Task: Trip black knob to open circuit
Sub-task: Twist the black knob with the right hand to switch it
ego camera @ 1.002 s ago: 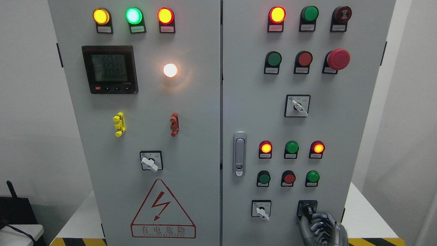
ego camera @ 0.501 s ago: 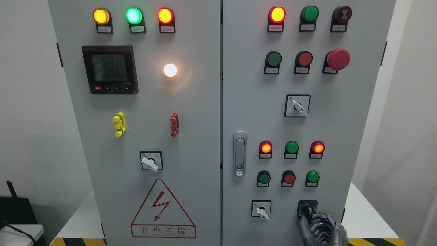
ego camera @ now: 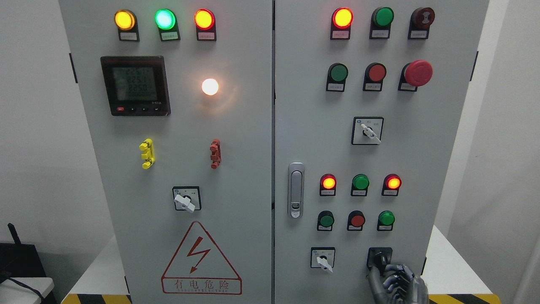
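The black knob (ego camera: 379, 256) sits on a black square plate at the lower right of the grey cabinet's right door (ego camera: 405, 160). My right hand (ego camera: 386, 270) comes up from the bottom edge just below it. Its dark metal fingers (ego camera: 396, 272) are curled against the knob's lower end, with the thumb on the left side, pinching the knob's handle. The lower part of the knob is hidden by the fingers. My left arm is not in view.
A white selector switch (ego camera: 323, 258) sits left of the knob, with three round buttons (ego camera: 357, 220) and indicator lamps (ego camera: 360, 182) above. A door handle (ego camera: 296, 190) is at the door's left edge. The red emergency stop (ego camera: 417, 73) is high up. A white ledge (ego camera: 451, 266) lies right.
My right hand has stayed at the black knob, with the fingers shifting only very slightly. The knob's position looks the same.
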Robot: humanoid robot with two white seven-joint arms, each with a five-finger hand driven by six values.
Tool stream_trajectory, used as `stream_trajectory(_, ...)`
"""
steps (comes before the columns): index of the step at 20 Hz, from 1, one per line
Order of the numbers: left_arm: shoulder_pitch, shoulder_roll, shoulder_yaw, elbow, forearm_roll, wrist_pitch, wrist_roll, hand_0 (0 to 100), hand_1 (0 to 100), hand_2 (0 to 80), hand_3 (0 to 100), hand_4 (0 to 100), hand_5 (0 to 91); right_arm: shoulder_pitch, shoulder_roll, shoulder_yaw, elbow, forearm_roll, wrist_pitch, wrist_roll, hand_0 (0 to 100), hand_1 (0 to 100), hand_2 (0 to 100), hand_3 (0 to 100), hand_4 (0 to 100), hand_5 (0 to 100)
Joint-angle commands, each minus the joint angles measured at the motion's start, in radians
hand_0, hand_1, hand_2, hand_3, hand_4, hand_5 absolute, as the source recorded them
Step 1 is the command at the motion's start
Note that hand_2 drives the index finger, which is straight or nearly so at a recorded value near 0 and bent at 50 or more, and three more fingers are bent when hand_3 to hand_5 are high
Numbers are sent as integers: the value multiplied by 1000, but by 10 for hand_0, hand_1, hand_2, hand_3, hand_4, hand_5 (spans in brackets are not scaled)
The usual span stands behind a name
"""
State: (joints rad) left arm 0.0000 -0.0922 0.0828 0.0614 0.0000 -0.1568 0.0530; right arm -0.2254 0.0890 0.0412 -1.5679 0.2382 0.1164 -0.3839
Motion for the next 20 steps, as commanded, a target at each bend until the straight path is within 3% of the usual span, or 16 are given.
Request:
stream_trajectory(1,-8,0,0,0,-32,0,1,120,389,0,0,0,0,0,3,2,-1,-2,-1,-4,482,706,584,873,914,954)
stream_trajectory(20,-8,0,0,0,-32,0,1,120,389,0,0,0,0,0,3,17,-1,-40,-1,0,496,703,599,892,924,957)
